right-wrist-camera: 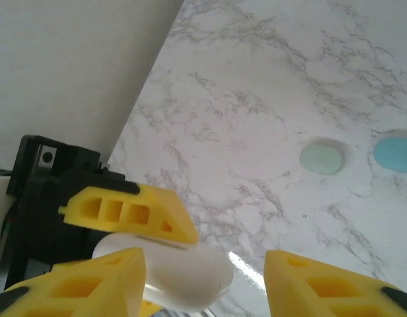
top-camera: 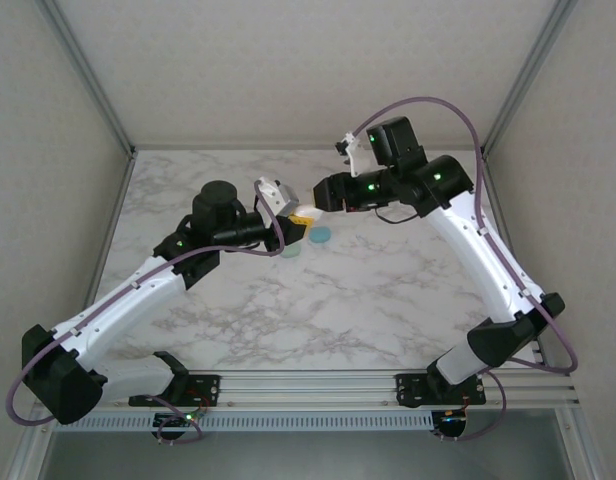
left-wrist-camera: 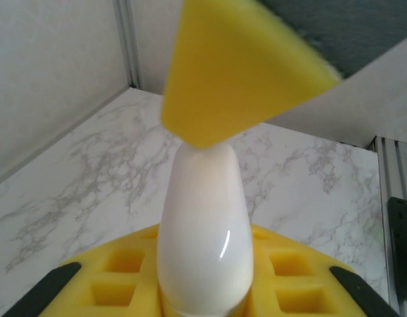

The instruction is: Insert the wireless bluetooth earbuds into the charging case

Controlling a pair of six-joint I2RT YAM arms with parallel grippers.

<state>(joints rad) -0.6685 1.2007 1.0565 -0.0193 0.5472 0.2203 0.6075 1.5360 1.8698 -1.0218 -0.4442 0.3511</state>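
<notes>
My left gripper point(top-camera: 291, 211) is shut on a smooth white rounded charging case point(top-camera: 302, 216), held up above the marble table. In the left wrist view the case point(left-wrist-camera: 203, 231) sticks out from between the yellow fingers point(left-wrist-camera: 124, 277). A yellow finger of the right gripper point(left-wrist-camera: 236, 66) hovers near its far tip. My right gripper point(right-wrist-camera: 207, 277) is open. The case's end point(right-wrist-camera: 190, 277) lies beside its left finger point(right-wrist-camera: 78, 290), well apart from the right finger point(right-wrist-camera: 329, 284). The earbuds are out of view.
Two rounded pieces lie on the table below the grippers, a blue one point(top-camera: 320, 236) and a pale mint one point(top-camera: 290, 250). They also appear far right in the right wrist view, blue piece point(right-wrist-camera: 396, 153) and mint piece point(right-wrist-camera: 322, 160). Walls close the table's back and sides.
</notes>
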